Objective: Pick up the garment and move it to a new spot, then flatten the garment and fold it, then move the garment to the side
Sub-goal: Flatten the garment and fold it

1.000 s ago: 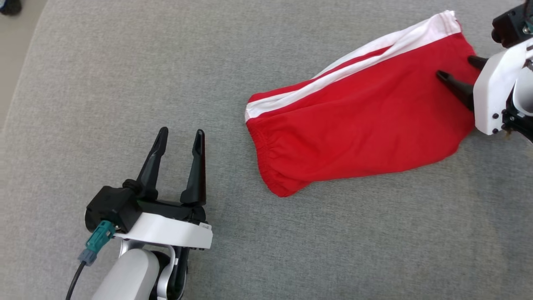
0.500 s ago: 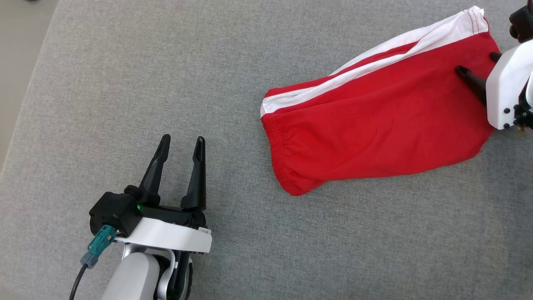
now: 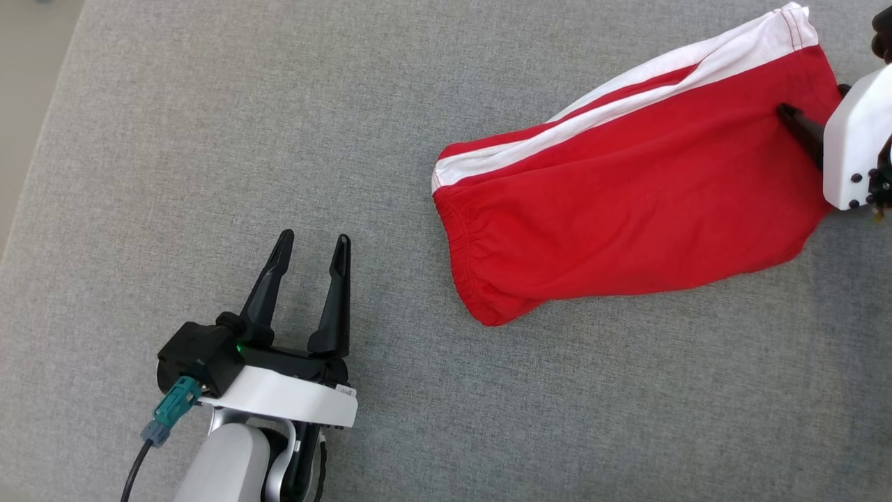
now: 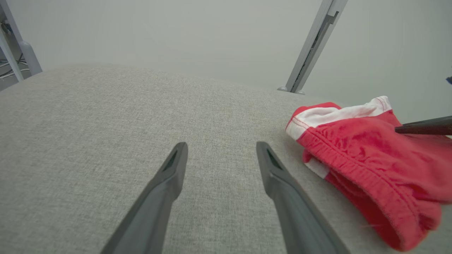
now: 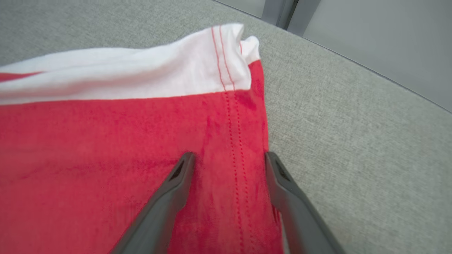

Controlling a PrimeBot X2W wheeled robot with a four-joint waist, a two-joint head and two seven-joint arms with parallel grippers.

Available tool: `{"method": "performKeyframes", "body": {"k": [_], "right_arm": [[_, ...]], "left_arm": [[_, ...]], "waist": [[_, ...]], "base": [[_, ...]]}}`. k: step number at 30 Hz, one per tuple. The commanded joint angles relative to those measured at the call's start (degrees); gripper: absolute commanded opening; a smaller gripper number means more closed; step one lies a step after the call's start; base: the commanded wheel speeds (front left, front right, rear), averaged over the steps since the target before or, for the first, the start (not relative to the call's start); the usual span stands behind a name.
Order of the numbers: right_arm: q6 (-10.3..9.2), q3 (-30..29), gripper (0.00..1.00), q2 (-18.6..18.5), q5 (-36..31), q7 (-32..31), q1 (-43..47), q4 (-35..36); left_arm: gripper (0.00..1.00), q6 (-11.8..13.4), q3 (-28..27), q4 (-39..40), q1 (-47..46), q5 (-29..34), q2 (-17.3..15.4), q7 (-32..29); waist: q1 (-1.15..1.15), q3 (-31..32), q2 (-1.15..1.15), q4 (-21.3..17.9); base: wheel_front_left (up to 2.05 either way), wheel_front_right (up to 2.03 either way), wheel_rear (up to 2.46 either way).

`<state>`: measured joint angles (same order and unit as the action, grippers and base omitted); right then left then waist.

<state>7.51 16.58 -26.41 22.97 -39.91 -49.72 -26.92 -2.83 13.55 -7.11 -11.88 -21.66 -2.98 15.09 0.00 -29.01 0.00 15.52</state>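
1. Looking down from the head, we see red shorts [image 3: 627, 202] with a white side stripe [image 3: 627, 77] lying flat on the grey upholstered surface [image 3: 209, 139]. They run diagonally across the upper right.
2. We find the elastic waistband [image 3: 463, 244] at the lower-left end of the shorts and the stitched leg hem [image 5: 233, 123] at the far upper-right end.
3. Our right gripper [image 3: 814, 99] sits at the hem end, jaws spread apart and grasping nothing. From its wrist, one finger lies over the red cloth and the other lines up with the hem's edge, beside bare grey fabric. We cannot tell whether the tips touch the cloth.
4. Our left gripper [image 3: 314, 237] is at the lower left, well apart from the shorts, above bare surface. Its jaws are spread and empty.
5. From the left wrist, we see the waistband off to the right of the fingers. A pale metal post [image 4: 314, 42] rises behind the surface.
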Motion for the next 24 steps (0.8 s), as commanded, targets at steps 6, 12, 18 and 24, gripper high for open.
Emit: {"method": "performKeyframes", "body": {"k": [6,12,18,24], "right_arm": [[-0.03,-0.8,0.12,2.2,1.0,-2.6,3.5,-2.4],[-0.03,-2.1,0.0,1.7,4.8,-1.3,5.2,-0.6],[-0.03,-3.1,0.0,2.4,8.9,3.6,8.8,3.8],[-0.03,-4.2,0.0,3.6,14.1,7.9,16.9,10.0]], "left_arm": [[1.0,-0.4,-0.5,-0.6,-0.6,0.0,0.0,0.1],[1.0,0.4,-1.1,-0.9,0.6,-0.7,0.0,0.1],[1.0,0.7,-2.1,-1.6,2.4,-0.4,0.0,0.1],[1.0,0.8,-3.5,-2.5,5.4,0.4,0.0,0.1]], "waist": [[0.0,-0.2,0.0,0.8],[0.0,2.3,0.0,-0.6],[0.0,6.9,0.0,-3.8],[0.0,12.3,0.0,-7.7]], "base": [[0.0,0.0,0.0],[0.0,0.0,0.0],[0.0,0.0,0.0],[0.0,0.0,0.0]]}}
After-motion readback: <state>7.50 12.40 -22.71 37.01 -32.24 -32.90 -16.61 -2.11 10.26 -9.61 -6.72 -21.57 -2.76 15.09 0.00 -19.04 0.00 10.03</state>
